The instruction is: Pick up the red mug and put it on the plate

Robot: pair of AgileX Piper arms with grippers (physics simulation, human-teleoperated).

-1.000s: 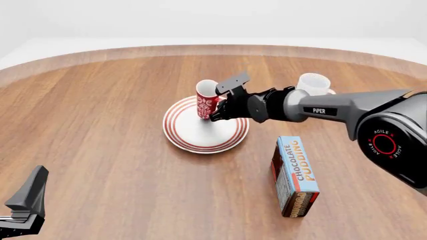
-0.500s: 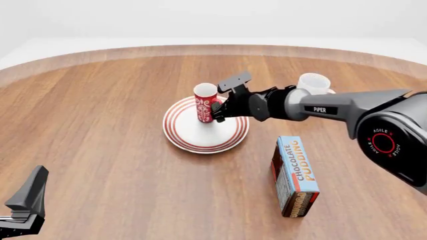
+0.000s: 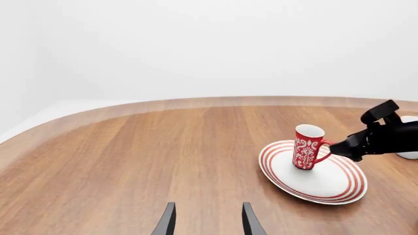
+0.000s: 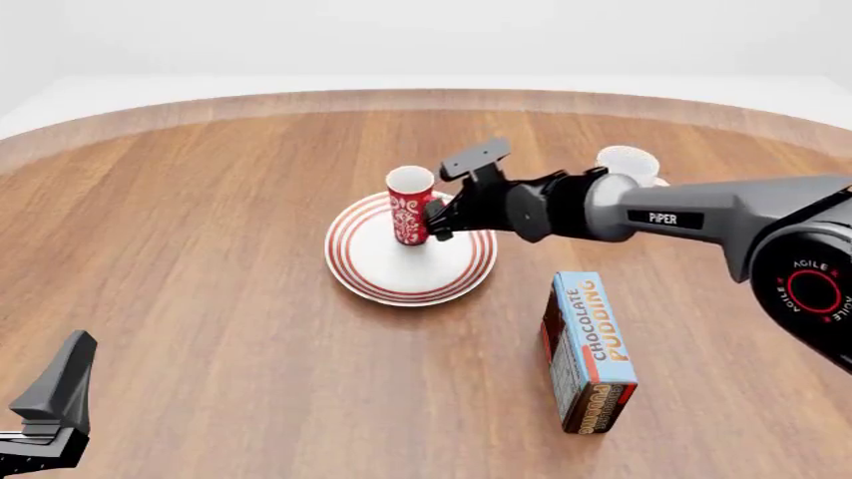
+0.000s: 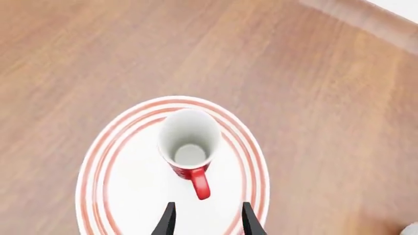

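The red mug [image 4: 409, 208] with a white pattern stands upright on the plate [image 4: 399, 274], a white plate with red rings, toward its far side. It also shows in the left wrist view [image 3: 307, 147] and from above in the right wrist view [image 5: 189, 142], handle toward the right gripper. My right gripper [image 4: 437, 222] is open just behind the handle, fingertips apart from it [image 5: 205, 223]. My left gripper [image 3: 207, 223] is open and empty, low at the near left [image 4: 54, 399], far from the plate [image 3: 326, 186].
A plain white mug [image 4: 626, 165] stands behind the right arm at the far right. A chocolate pudding box [image 4: 593, 349] stands at the near right of the plate. The table's curved far edge [image 4: 426, 98] runs along the back.
The red mug went from tilted in the right gripper to upright on the plate. The right gripper has let go and drawn back slightly to the right. The left arm has not moved.
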